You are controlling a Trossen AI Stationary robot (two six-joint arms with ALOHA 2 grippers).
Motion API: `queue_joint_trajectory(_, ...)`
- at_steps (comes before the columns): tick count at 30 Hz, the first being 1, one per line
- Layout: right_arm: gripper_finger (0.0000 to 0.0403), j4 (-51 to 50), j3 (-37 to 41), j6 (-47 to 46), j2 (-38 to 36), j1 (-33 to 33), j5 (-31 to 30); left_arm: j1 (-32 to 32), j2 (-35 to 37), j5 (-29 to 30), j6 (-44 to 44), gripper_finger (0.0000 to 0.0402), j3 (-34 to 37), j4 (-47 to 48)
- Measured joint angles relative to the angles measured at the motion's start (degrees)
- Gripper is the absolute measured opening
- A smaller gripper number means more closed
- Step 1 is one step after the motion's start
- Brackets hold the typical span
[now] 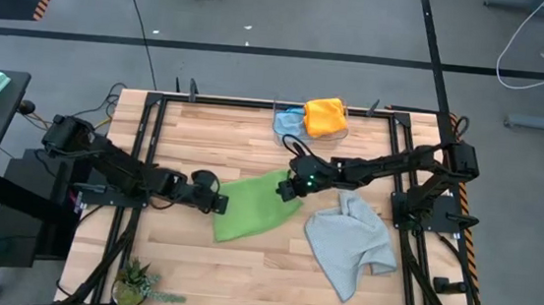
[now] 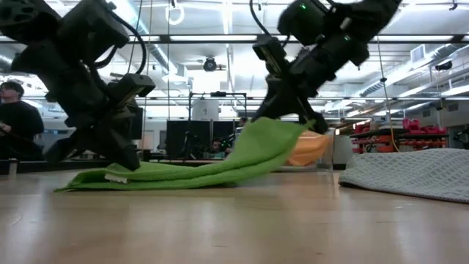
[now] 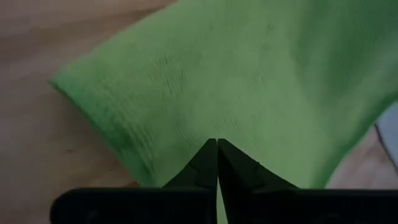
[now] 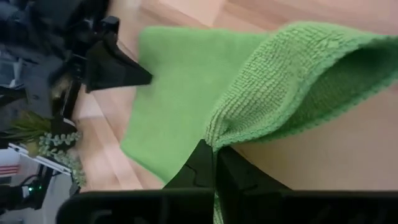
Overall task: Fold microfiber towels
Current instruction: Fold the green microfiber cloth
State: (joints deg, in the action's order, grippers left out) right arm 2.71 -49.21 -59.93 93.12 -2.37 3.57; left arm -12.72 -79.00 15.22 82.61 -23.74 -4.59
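Note:
The bright green towel (image 1: 252,208) lies in the middle of the table, its left part flat on the wood and its right far end raised. My left gripper (image 1: 220,203) is shut on its left end, low at the table. My right gripper (image 1: 295,185) is shut on its right far end, above the table. The light grey towel (image 1: 348,240) lies crumpled to the right. The yellow-orange towel (image 1: 325,116) rests on the light blue towel (image 1: 288,122) at the far edge. My left gripper pinches the green towel's left end (image 3: 205,130) between its shut fingers, coming slanting down from the table's left. That end lies on the table (image 2: 117,174); how many layers it holds I cannot tell. My right gripper pinches the towel's right far end (image 4: 219,132) between its shut fingers, at a doubled-over edge. It comes slanting down from the table's right. That end is lifted clear (image 2: 282,128), and the cloth slopes down from it to the table.
A small potted plant (image 1: 137,281) stands at the near left corner. Black frame rails (image 1: 145,141) run along the table's left and right sides. Bare wood shows near the front edge (image 1: 241,278).

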Motion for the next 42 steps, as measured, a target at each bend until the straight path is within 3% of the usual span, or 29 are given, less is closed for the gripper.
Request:
queue_joint_trajectory(10,0.0002,-3.13,-7.25,1.14,5.05,1.1,0.33,3.73,-0.82,-0.46,-5.77,0.0006,-4.03,4.54)
queue_joint_trajectory(19,0.0002,-3.17,-18.0,3.6,14.55,4.02,2.14,4.3,-2.37,-1.55,-6.84,0.0027,-4.16,5.3)
queue_joint_trajectory(27,0.0002,-6.59,-26.54,4.64,22.3,5.56,4.68,5.45,3.1,-1.5,-9.73,0.0008,-4.12,12.36)
queue_joint_trajectory(31,0.0002,-5.92,-28.34,5.3,23.39,6.45,4.9,5.1,6.99,-2.82,-8.0,0.0012,-4.18,18.15)
queue_joint_trajectory(37,0.0002,-6.22,-28.08,5.77,22.78,6.19,3.98,2.75,7.03,-11.56,-6.28,0.0013,-4.19,19.28)
queue_joint_trajectory(42,0.0002,-6.5,-28.13,5.92,22.34,6.33,3.52,0.88,6.76,-8.6,-4.04,0.0008,-4.22,22.1)
